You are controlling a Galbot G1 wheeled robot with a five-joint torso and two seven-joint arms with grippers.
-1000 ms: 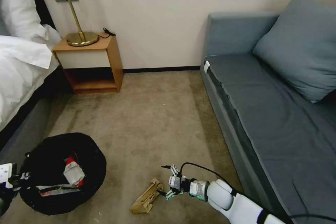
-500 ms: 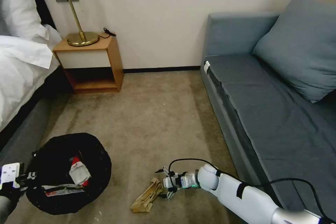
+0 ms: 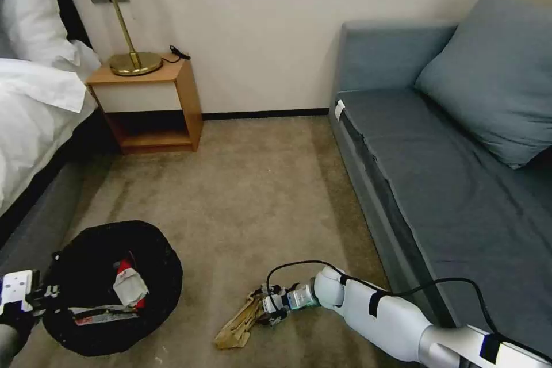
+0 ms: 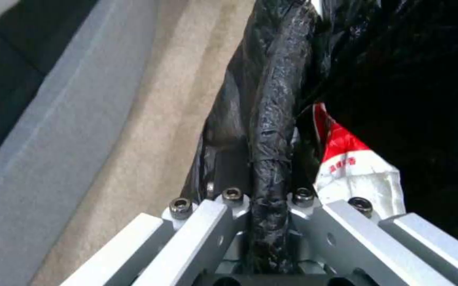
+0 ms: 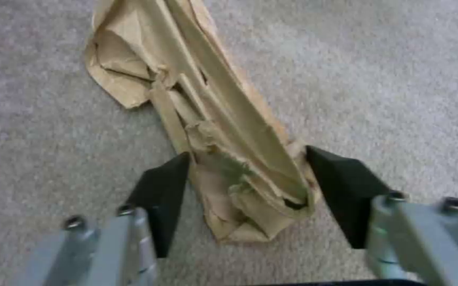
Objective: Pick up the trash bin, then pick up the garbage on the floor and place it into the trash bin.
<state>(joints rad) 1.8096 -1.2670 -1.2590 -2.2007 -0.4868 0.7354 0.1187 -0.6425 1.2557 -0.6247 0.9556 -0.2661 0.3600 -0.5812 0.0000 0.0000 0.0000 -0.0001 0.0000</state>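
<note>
The right gripper has dropped and reached forward to straddle the near end of the paper on the carpet, jaws wide and not yet gripping, while the left gripper stays clamped on the bin rim above the floor.
</note>
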